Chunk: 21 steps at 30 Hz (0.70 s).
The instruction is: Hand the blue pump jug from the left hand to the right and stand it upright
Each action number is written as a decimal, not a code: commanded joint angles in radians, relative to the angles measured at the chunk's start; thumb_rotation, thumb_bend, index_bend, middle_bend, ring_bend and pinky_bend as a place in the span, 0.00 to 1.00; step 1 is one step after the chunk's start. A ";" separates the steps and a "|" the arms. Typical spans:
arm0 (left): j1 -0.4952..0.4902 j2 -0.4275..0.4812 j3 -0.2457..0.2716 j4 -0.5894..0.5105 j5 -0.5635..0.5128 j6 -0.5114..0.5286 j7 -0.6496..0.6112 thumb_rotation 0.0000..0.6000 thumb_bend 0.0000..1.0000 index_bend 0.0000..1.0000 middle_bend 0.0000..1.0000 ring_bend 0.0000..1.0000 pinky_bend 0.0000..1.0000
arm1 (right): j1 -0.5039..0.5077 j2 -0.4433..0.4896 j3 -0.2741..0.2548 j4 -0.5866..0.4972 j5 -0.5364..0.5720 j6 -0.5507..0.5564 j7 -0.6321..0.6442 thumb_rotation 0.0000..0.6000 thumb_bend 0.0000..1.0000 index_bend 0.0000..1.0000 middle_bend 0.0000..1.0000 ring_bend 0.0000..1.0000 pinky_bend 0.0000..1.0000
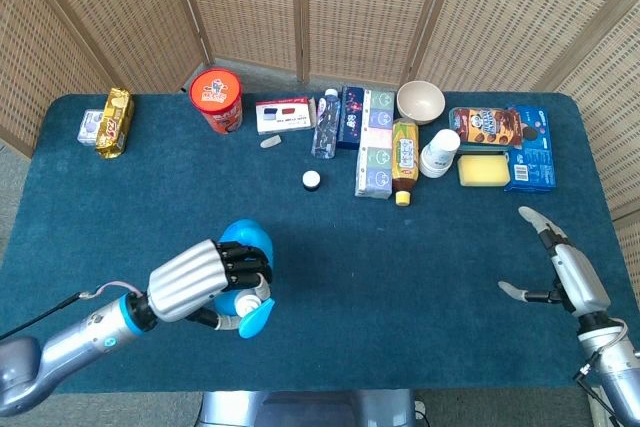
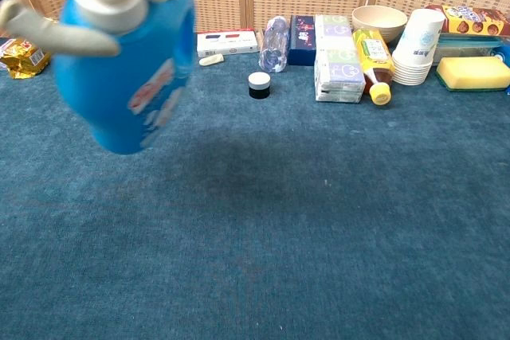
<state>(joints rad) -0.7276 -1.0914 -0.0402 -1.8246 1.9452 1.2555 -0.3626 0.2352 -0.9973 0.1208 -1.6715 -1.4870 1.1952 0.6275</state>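
The blue pump jug (image 1: 243, 245) is off the surface (image 1: 420, 277), grasped in the left hand (image 1: 200, 280), whose fingers wrap the neck just below the white pump head. In the head view it hangs over the front-left part of the blue cloth, left of centre. The chest view shows the jug (image 2: 127, 61) tilted, pump end up and toward the camera, base slanting down and away, with its shadow on the cloth below it; its long axis runs roughly top to bottom, leaning rather than truly upright.

The right hand (image 1: 560, 269) is released: fingers spread, holding nothing, raised near the front-right edge of the surface. It does not show in the chest view.

The handover turns on the gap between the two: the jug lies well to the left of the right hand, with open cloth between them and nothing standing in that lane. The row of goods along the back, the brown sauce bottle (image 1: 404, 159) and the small black-and-white cap (image 1: 312, 179) among them, sits well behind the path. The jug's body looks free of fingers, probably the easier part for the right hand to take, though the far side of the grip is hidden.
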 commanded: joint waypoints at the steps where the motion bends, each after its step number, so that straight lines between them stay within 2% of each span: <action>1: -0.045 -0.037 -0.031 0.018 -0.027 -0.027 -0.059 1.00 0.41 0.69 0.63 0.51 0.68 | 0.031 0.001 0.014 0.006 -0.002 -0.032 0.085 1.00 0.00 0.00 0.00 0.00 0.00; 6: -0.093 -0.103 -0.074 0.028 -0.056 -0.036 -0.093 1.00 0.41 0.69 0.63 0.51 0.68 | 0.074 -0.006 0.017 0.020 -0.036 -0.067 0.191 1.00 0.00 0.00 0.00 0.00 0.00; 14: -0.141 -0.186 -0.122 -0.004 -0.111 -0.064 -0.059 1.00 0.41 0.69 0.63 0.51 0.68 | 0.129 -0.030 0.012 0.032 -0.117 -0.068 0.327 1.00 0.00 0.00 0.00 0.00 0.00; 21: -0.168 -0.251 -0.151 -0.034 -0.179 -0.097 -0.004 1.00 0.41 0.69 0.63 0.51 0.68 | 0.174 -0.054 0.008 0.044 -0.148 -0.072 0.371 1.00 0.00 0.00 0.00 0.00 0.00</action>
<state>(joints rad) -0.8884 -1.3297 -0.1831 -1.8538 1.7793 1.1660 -0.3780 0.4048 -1.0482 0.1306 -1.6295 -1.6318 1.1241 0.9957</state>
